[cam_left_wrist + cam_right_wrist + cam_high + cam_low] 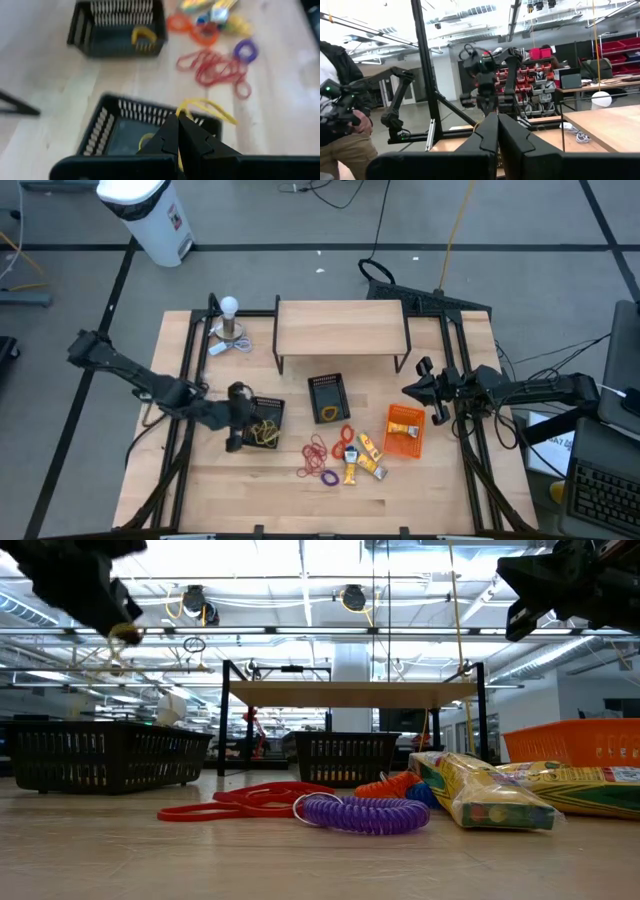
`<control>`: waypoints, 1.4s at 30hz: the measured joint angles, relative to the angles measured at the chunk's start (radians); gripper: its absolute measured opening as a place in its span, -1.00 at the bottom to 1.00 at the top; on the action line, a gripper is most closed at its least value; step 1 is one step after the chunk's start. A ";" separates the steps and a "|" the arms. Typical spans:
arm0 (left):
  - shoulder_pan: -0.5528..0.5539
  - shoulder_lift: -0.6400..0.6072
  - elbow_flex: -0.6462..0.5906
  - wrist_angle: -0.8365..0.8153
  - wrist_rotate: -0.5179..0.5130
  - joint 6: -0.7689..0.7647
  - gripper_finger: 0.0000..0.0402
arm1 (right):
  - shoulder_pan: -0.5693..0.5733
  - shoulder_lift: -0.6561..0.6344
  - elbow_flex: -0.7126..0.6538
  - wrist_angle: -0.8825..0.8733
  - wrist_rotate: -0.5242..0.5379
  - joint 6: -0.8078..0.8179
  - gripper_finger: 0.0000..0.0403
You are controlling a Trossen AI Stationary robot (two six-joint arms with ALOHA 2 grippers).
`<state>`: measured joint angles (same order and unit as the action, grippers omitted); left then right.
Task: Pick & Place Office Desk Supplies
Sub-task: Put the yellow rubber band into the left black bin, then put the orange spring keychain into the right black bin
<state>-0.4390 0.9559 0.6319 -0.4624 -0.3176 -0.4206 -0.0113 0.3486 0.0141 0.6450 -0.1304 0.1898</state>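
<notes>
Supplies lie loose on the near middle of the wooden table point(420, 490): a purple coil band point(362, 812) nearest the front edge, red rubber bands point(316, 453) just behind and left of it, an orange band point(346, 434) a little farther back, and yellow packets point(362, 460) with blue-white marks to the right, touching one another. Beside the packets on the right sits an orange basket point(405, 429), upright on the table.

Left of the pile stands a black basket point(268, 420) with yellow bands in it. The left gripper point(236, 436) hangs over this basket's near-left side, fingers pressed together on a yellow rubber band point(202, 106) that loops out from the tips above the basket rim.

Farther back, a second black basket point(328, 398) at mid-table holds another yellow item point(143, 35). The right gripper point(414, 392) waits at the table's right side, raised off the surface, fingers clenched on nothing.

Behind the baskets a low wooden shelf point(340, 328) spans the table's back, and a white ball on a metal stand point(230, 320) sits at the back left. In the room beyond, a person point(340, 120) stands.
</notes>
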 joint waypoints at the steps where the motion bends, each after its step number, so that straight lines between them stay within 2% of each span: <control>1: 0.008 0.015 0.000 -0.010 0.005 -0.016 -1.00 | 0.000 0.000 0.000 -0.002 0.000 0.000 -1.00; 5: 0.046 0.059 0.000 -0.049 0.008 -0.055 -1.00 | 0.000 0.001 0.000 -0.004 -0.001 0.000 -1.00; 16: 0.150 0.174 0.000 -0.087 0.147 -0.082 -0.99 | 0.000 0.001 0.000 -0.006 -0.001 0.000 -1.00; 19: 0.166 0.190 0.000 -0.083 0.200 -0.075 -0.93 | 0.000 0.001 0.000 -0.005 -0.001 0.000 -1.00; 23: 0.166 0.191 0.000 -0.063 0.223 -0.060 -0.78 | 0.000 0.001 0.000 -0.006 -0.001 0.001 -1.00; 35: 0.166 0.075 0.000 -0.042 0.213 -0.017 -0.05 | 0.000 0.001 0.000 -0.006 -0.003 0.008 -1.00; 39: 0.165 -0.030 0.000 -0.037 0.213 0.060 -0.03 | 0.000 0.001 0.000 -0.006 -0.005 0.016 -1.00; 42: 0.159 -0.136 0.000 -0.030 0.213 0.173 -0.19 | 0.000 0.001 0.000 -0.006 -0.005 0.016 -1.00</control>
<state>-0.2803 0.8204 0.6319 -0.4928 -0.1047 -0.2480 -0.0113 0.3492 0.0143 0.6392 -0.1352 0.2054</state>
